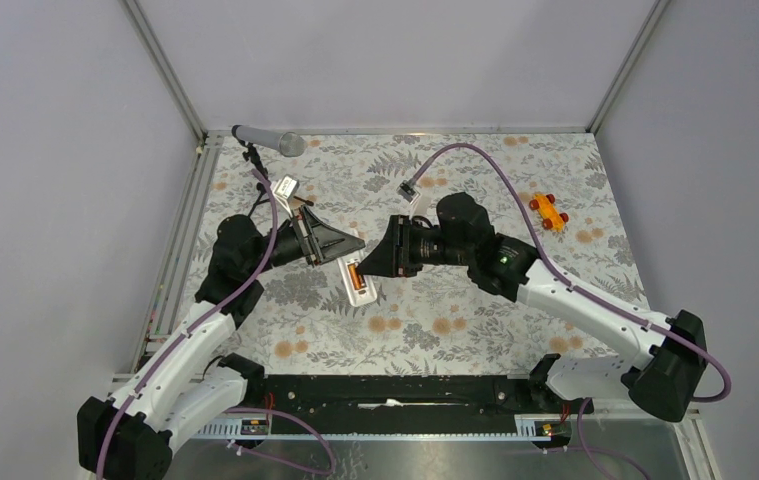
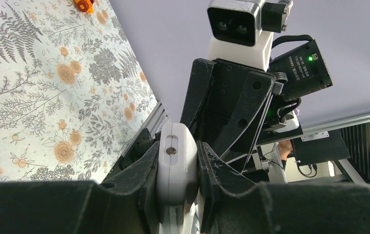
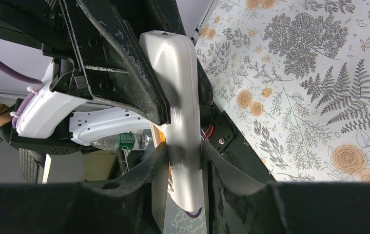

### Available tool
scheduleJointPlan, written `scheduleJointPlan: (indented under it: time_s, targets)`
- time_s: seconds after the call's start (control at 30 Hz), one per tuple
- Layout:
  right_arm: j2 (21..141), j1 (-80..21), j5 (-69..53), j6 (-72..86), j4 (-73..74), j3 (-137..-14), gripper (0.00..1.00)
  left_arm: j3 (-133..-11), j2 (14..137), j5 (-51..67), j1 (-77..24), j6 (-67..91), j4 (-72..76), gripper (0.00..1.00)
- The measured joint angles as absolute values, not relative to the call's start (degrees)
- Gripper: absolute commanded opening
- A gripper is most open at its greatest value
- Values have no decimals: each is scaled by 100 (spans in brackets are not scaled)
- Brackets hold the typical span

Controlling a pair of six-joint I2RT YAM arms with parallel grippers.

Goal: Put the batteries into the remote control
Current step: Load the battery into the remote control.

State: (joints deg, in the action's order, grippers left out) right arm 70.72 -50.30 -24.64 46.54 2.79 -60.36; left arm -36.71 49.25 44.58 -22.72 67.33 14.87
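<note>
The white remote control (image 1: 360, 284) is held above the floral mat between both grippers, its open compartment facing up. A coppery orange battery (image 1: 353, 276) lies in that compartment; a second battery is not visible. My left gripper (image 1: 345, 252) is shut on the remote's far end, seen as a rounded white end (image 2: 175, 165) between the black fingers. My right gripper (image 1: 373, 266) is shut on the remote's body (image 3: 180, 112), and an orange sliver of battery (image 3: 163, 135) shows at its left edge. The two grippers nearly touch each other.
A grey microphone (image 1: 267, 140) on a black tripod stands at the back left. An orange toy car (image 1: 548, 211) with red wheels sits at the back right, also in the left wrist view (image 2: 82, 5). Metal frame rails border the mat.
</note>
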Motion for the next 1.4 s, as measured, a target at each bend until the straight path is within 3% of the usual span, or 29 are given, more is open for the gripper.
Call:
scheduleJointPlan:
  time_s: [0.2,0.37,0.47,0.77,1.03,1.23,1.4]
  targets:
    - [7236,-5030,-2451,4672,506,-6222,30,-3658,4925,4453,-2224,6726,1431,0]
    - [7301,-5030,-2445,4779,582,-6246,50,-3625,4925,4425,-2204,6705,1313,0]
    - [7271,-5028,-2370,4827,574,-6180,55,-3625,4917,4414,-2215,6698,1341,0]
    - [7094,-5019,-2416,4836,320,-5946,54,-3625,4906,4421,-2235,6735,1422,0]
    - [7041,-5004,-2687,4759,56,-5719,63,-3625,4882,4436,-2235,6744,1424,0]
    - [7000,-5004,-2823,4722,-51,-5669,54,-3625,4847,4429,-2233,6759,1496,0]
    - [7004,-5004,-2893,4641,-62,-5669,52,-3625,4847,4431,-2228,6766,1507,0]
